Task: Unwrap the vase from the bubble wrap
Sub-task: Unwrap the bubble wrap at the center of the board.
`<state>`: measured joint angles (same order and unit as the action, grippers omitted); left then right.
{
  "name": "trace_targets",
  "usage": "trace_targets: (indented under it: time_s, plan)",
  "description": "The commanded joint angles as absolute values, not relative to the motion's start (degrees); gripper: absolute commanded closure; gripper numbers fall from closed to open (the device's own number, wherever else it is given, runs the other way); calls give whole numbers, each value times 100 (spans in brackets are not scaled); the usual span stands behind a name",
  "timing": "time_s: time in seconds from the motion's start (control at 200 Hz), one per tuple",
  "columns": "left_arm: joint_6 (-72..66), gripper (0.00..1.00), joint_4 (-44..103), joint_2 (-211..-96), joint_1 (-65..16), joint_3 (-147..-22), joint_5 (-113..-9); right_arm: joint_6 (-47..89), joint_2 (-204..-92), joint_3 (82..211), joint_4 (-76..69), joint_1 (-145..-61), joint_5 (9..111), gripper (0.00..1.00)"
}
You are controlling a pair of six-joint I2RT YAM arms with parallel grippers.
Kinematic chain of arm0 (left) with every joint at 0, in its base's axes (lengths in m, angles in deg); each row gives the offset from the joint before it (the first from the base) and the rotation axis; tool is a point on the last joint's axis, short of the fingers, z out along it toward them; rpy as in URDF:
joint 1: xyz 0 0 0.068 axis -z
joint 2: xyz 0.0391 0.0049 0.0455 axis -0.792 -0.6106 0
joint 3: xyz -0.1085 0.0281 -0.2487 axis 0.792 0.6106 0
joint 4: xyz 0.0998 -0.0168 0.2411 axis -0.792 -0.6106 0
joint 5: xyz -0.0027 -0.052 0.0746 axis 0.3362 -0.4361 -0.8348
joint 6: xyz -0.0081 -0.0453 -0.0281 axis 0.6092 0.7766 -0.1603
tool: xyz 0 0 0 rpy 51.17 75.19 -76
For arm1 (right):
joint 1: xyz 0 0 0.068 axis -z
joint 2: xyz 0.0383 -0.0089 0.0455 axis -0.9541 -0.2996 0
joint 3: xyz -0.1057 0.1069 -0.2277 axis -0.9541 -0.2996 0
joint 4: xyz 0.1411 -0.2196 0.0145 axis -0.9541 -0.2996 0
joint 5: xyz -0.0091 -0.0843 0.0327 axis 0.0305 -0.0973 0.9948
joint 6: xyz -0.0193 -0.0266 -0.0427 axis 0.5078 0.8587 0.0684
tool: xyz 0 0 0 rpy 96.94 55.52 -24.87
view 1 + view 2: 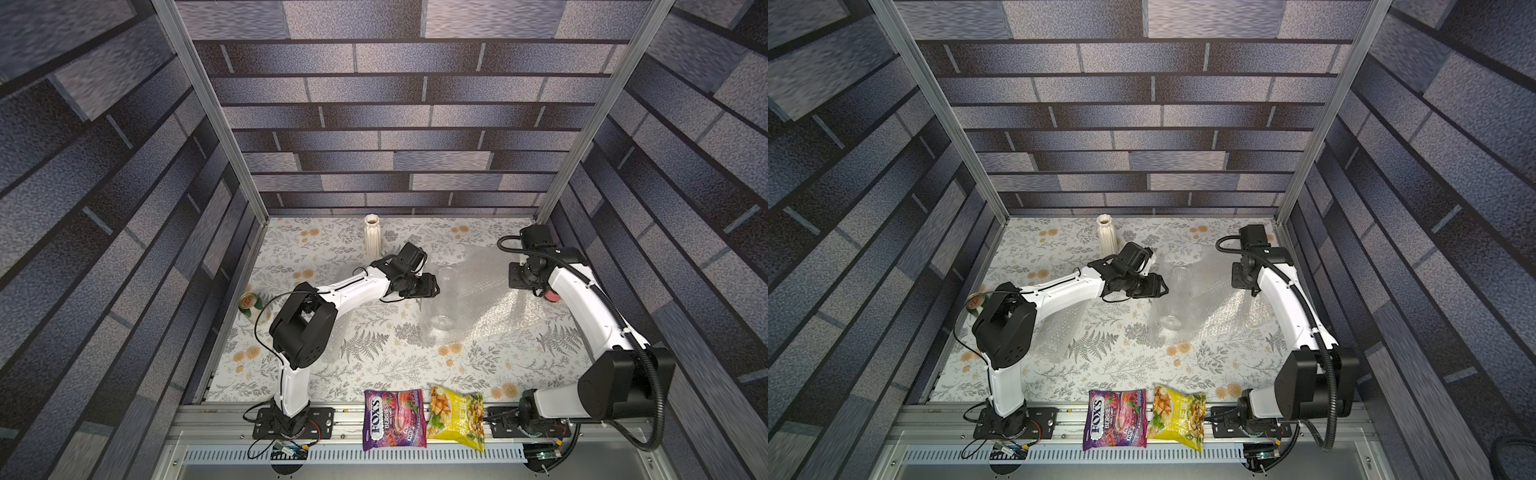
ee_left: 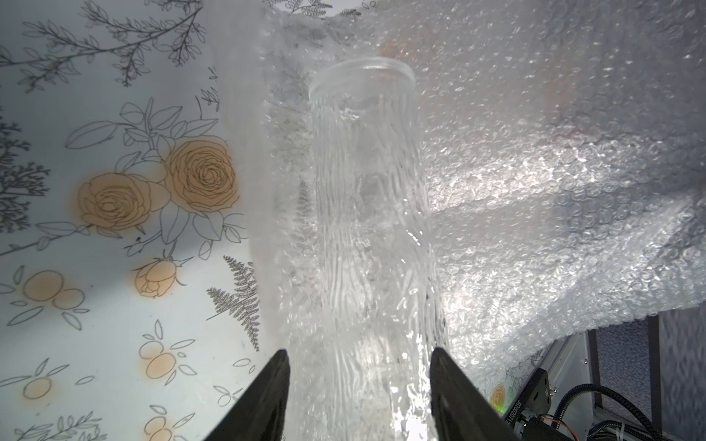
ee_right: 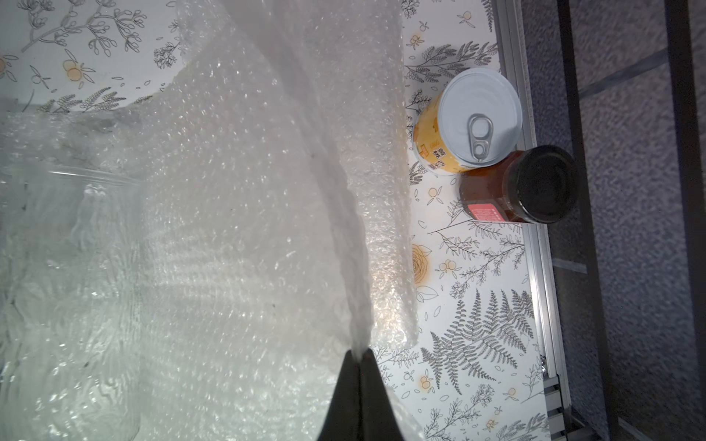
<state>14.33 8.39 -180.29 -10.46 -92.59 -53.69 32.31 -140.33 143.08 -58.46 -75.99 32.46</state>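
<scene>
Clear glass, the vase (image 2: 366, 214) sits mid-table clasped by the left gripper (image 2: 359, 357), seemingly to anchor it, while the right gripper (image 3: 359, 355) pinches tight on a raised edge of the bubble wrap (image 3: 237, 183), presumably to peel it away.

Floral table (image 1: 374, 365) bearing bubble wrap (image 1: 490, 307)

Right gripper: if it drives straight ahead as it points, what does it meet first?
More of the bubble wrap that the right gripper pinches; the fold runs straight ahead of it. The can and jar probably sit off that line.
</scene>
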Motion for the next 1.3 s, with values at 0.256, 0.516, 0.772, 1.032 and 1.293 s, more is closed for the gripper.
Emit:
trace_targets:
  time_s: [0.256, 0.516, 0.772, 1.032, 1.293]
  plan:
    - [1490, 40, 884, -18285, -1021, -9038, -5177, 3321, -14224, 14576, -5959, -7241, 2907, 100]
    - [1540, 41, 928, -18501, -982, -9149, -5039, 3310, -14264, 14574, -5911, -7193, 2981, 100]
    - [1623, 40, 983, -18417, -892, -9250, -4892, 3285, -13941, 14633, -5819, -7195, 2991, 56]
    - [1791, 40, 1234, -18581, -710, -9383, -4641, 2996, -13246, 14730, -5674, -7195, 3898, 39]
    - [1739, 34, 1451, -18217, -653, -9276, -4963, 2267, -13627, 14401, -5399, -7358, 6117, 38]
